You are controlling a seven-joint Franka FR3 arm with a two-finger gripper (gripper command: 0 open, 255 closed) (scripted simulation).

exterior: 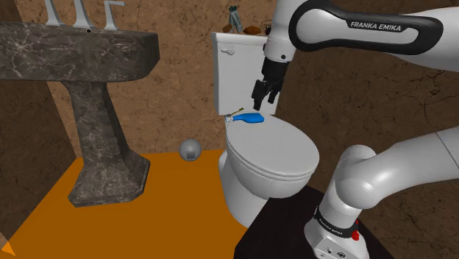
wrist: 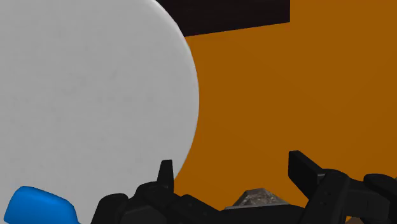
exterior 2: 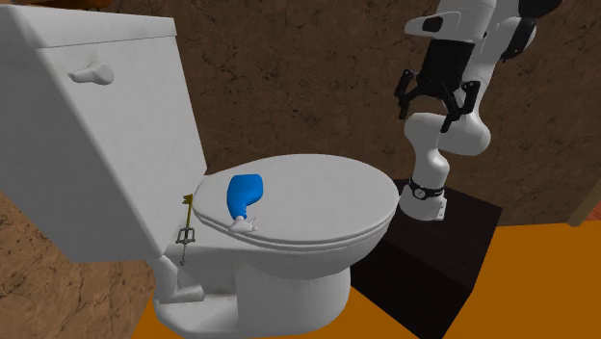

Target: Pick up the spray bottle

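In the wrist view the spray bottle [wrist: 38, 205] is cut off by the frame. Just a rounded blue end shows beside one finger, outside the gap, and a scrap of grey stone between the fingers is too small to name. The little things on top of the tank [exterior: 239, 70] are hard to make out, as is a thin gold object [exterior 2: 188, 217] hanging by the hinge. The toilet lid [exterior 2: 318, 207] is shut, plain white and smooth. The toilet stands on an orange floor [exterior: 147, 213] against rough brown walls [exterior: 184, 81], with a dark marbled pedestal sink [exterior: 95, 140] and a grey ball [exterior: 190, 149] nearby (the ball sits on the floor between sink and toilet). The arm's dark stand [exterior 2: 453, 231] sits by the lid's front end. The bottle lies on its side at the lid's rear edge, close to the tank, its body bright blue and curved, its white nozzle at the rear corner. The gripper [exterior: 264, 103] hangs high and well off to the side of the bottle, apart from it, jaws spread with nothing between them.
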